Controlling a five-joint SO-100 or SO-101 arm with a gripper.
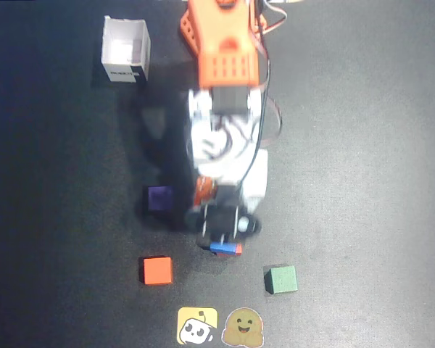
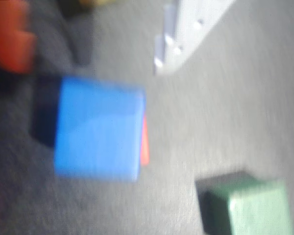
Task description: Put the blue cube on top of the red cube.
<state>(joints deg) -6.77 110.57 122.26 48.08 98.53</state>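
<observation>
The blue cube (image 1: 219, 247) rests on the red cube (image 1: 236, 250), of which only a thin edge shows from under it. In the blurred wrist view the blue cube (image 2: 98, 129) fills the left centre and a red sliver (image 2: 144, 142) shows at its right side. My gripper (image 1: 221, 233) hangs just above and behind the stack. In the wrist view the gripper (image 2: 90, 51) is open, with the orange finger (image 2: 10, 36) and the white finger (image 2: 186, 34) wide apart and touching neither cube.
An orange cube (image 1: 156, 270) lies to the left of the stack, a dark purple cube (image 1: 159, 198) further back left, and a green cube (image 1: 280, 279) to the right (image 2: 250, 205). A white open box (image 1: 125, 49) stands at the back left. Two stickers (image 1: 217, 326) lie at the front edge.
</observation>
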